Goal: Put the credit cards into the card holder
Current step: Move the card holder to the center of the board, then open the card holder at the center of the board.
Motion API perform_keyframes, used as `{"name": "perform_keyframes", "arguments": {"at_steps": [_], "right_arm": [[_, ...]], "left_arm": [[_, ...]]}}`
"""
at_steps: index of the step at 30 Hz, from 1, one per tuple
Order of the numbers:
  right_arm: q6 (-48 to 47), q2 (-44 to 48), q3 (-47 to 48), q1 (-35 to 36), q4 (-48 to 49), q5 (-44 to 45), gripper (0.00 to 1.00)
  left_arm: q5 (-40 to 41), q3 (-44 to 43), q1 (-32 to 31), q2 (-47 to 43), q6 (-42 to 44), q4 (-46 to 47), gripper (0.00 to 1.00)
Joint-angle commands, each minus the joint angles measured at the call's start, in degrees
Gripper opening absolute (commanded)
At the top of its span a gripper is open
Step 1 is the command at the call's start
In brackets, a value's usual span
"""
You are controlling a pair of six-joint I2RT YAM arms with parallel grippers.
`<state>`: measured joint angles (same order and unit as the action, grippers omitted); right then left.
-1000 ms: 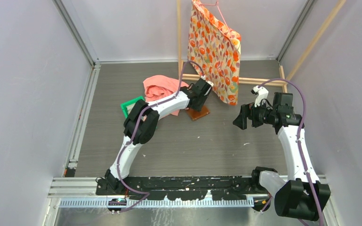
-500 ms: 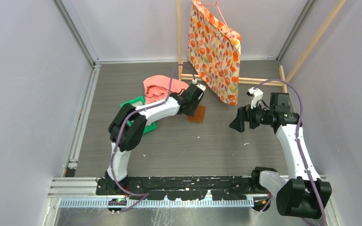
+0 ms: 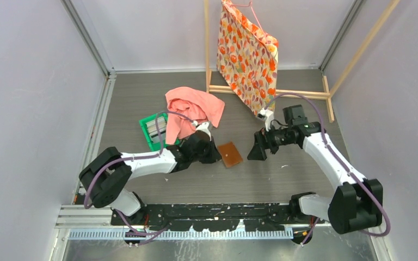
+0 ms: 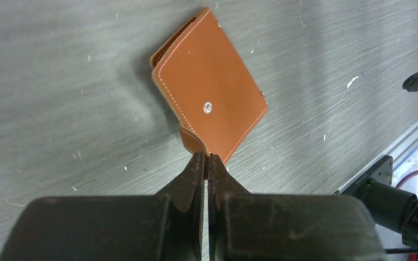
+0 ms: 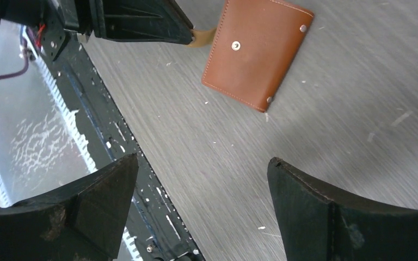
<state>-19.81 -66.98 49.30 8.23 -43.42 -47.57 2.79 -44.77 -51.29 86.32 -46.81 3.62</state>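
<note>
At the left gripper's [image 4: 206, 159] tip, the wallet [image 4: 209, 103] is pinched by its tab [image 4: 191, 140], jaws together; just beyond, the right gripper [image 5: 202, 164] is held wide apart.

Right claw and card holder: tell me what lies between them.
Only bare grey tabletop lies between the right claw and the card holder, as the right wrist view shows.

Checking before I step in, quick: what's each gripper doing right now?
Left gripper: closed, pinching the snap tab of the card holder.
Right gripper: open, holding nothing.
</note>
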Motion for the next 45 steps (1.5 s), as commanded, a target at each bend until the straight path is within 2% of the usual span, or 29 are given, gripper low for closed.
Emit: {"name": "perform_keyframes", "arguments": {"at_steps": [1,4,7,10,17,25,32,39,45], "right_arm": [[3.38,-5.18,2.24,5.94,3.89,2.04,0.89],[4.69,-9.97,4.18,10.27,4.55,7.07,0.83],[6.06,-12.72,5.39,14.77,6.00,12.78,0.82],[6.91,-14.30,6.18,17.68,6.95,14.48,0.80],[4.98,-17.07,6.29,22.12,7.97,19.41,0.76],[4.64,-20.28,7.18,25.58,7.78,22.75,0.74],[4.02,-18.92,7.85,25.38,7.02,23.29,0.62],[3.91,-18.47,8.09,24.07,6.33,22.42,0.44],[3.27,-18.72,8.91,23.16,4.59,18.44,0.46]], "left_arm": [[-2.52,4.84,-1.73,-1.95,-10.98,16.58,0.00],[-2.52,7.29,-2.99,-2.40,-13.36,20.35,0.00],[-2.44,10.55,-4.15,-3.17,-16.21,25.85,0.00],[-2.48,13.76,-4.58,-3.99,-19.21,32.17,0.00],[-3.93,17.11,-4.66,-5.49,-21.94,36.68,0.00],[-4.98,16.61,-4.61,-5.95,-21.86,36.55,0.00],[-4.29,17.59,-4.59,-8.05,-21.08,34.29,0.00],[-3.84,18.68,-4.57,-10.08,-20.09,31.20,0.00],[-3.58,20.11,-4.61,-10.32,-19.91,30.62,0.00]]}}
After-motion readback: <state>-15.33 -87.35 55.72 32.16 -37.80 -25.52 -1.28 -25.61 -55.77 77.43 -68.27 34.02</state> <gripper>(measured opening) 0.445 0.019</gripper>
